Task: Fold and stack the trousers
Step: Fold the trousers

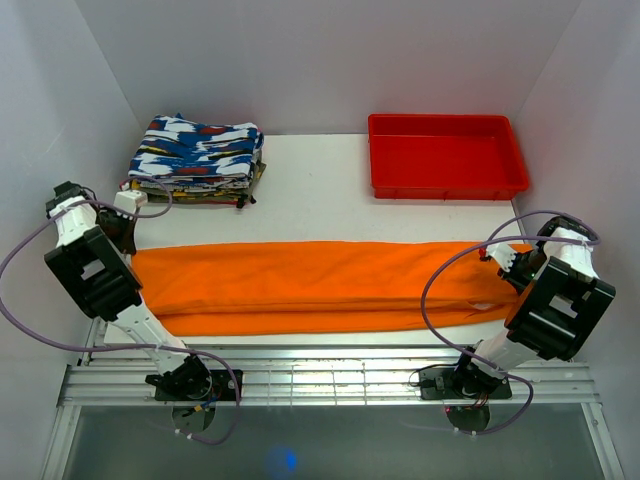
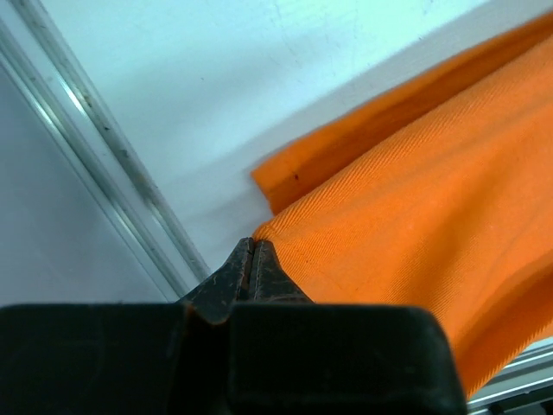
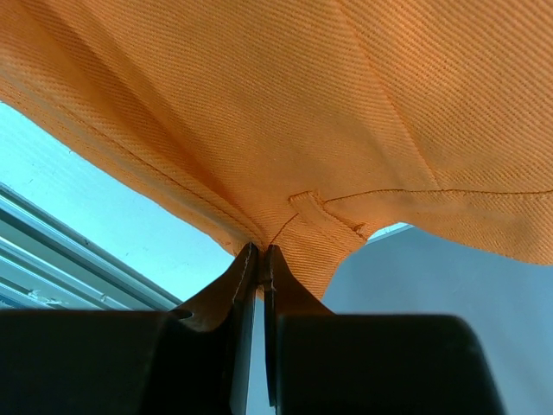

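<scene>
The orange trousers (image 1: 320, 285) lie as a long folded strip across the table, left to right. My left gripper (image 1: 128, 240) is at their left end. In the left wrist view its jaws are shut on the top layer's corner (image 2: 285, 238), which rises to the tips (image 2: 251, 245), while a lower layer (image 2: 298, 177) stays flat on the table. My right gripper (image 1: 503, 258) is at the right end. In the right wrist view its jaws (image 3: 259, 251) are shut on the waistband beside a belt loop (image 3: 324, 216), and the trousers (image 3: 285, 104) hang tented above the table.
A stack of blue, white and red patterned folded clothes (image 1: 198, 160) sits at the back left. A red plastic tray (image 1: 445, 155) stands at the back right. Aluminium rails (image 1: 330, 375) run along the near edge, and white walls close in both sides.
</scene>
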Motion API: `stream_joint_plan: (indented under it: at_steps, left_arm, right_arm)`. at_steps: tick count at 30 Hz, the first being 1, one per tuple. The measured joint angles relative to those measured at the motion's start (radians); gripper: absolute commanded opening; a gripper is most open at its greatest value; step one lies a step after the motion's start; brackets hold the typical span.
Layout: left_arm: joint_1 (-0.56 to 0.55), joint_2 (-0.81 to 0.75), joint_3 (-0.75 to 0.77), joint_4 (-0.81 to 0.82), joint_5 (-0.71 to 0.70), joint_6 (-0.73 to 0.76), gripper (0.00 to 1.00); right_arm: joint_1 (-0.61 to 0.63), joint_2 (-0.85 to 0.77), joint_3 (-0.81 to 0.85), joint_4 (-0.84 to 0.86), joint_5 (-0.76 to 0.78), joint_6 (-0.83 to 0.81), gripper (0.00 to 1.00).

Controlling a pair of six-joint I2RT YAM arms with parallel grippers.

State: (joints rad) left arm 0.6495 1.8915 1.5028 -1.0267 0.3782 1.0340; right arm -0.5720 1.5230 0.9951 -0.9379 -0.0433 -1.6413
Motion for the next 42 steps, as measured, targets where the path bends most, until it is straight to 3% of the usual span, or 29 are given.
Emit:
stream_joint_plan:
  at_steps: [9,13,16,17,24,25,26,27,29,32,37,42]
  left_arm:
    - [-0.035,0.097,0.065,0.010,-0.011,-0.023,0.03]
    - [-0.061,0.100,0.065,0.017,-0.028,-0.031,0.40]
    - [-0.069,0.100,0.065,0.018,-0.034,-0.042,0.52]
    - [-0.071,0.097,0.065,0.017,-0.034,-0.044,0.60]
    - [-0.055,0.023,0.098,-0.134,0.049,0.008,0.60]
    - [-0.053,0.005,0.101,-0.164,0.071,0.023,0.59]
    - [-0.052,-0.016,0.098,-0.191,0.092,0.037,0.58]
    - [-0.053,-0.040,0.088,-0.211,0.111,0.048,0.57]
    - [-0.058,-0.092,0.047,-0.238,0.143,0.068,0.57]
    - [-0.072,-0.175,-0.086,-0.261,0.166,0.100,0.56]
    - [-0.123,-0.268,-0.340,-0.301,0.159,0.143,0.52]
    - [-0.173,-0.343,-0.555,-0.271,0.118,0.132,0.46]
  right_arm:
    - [0.004,0.002,0.000,-0.001,0.000,0.000,0.08]
    - [0.004,0.002,0.000,-0.001,0.000,-0.001,0.08]
    - [0.004,0.002,0.000,-0.001,0.000,-0.001,0.08]
    - [0.004,0.002,0.000,-0.001,0.000,-0.001,0.08]
    - [0.012,-0.004,0.000,-0.005,-0.010,-0.001,0.10]
    - [0.014,-0.010,0.000,-0.006,-0.010,-0.002,0.15]
    - [0.017,-0.018,0.000,-0.010,-0.010,-0.004,0.34]
    - [0.018,-0.029,0.000,-0.016,-0.011,-0.005,0.42]
    - [0.021,-0.060,0.000,-0.033,-0.019,-0.024,0.54]
    - [0.023,-0.127,0.018,-0.087,-0.062,-0.064,0.64]
    - [0.037,-0.311,0.053,-0.202,-0.184,-0.150,0.63]
    - [0.183,-0.456,0.032,-0.239,-0.301,-0.105,0.47]
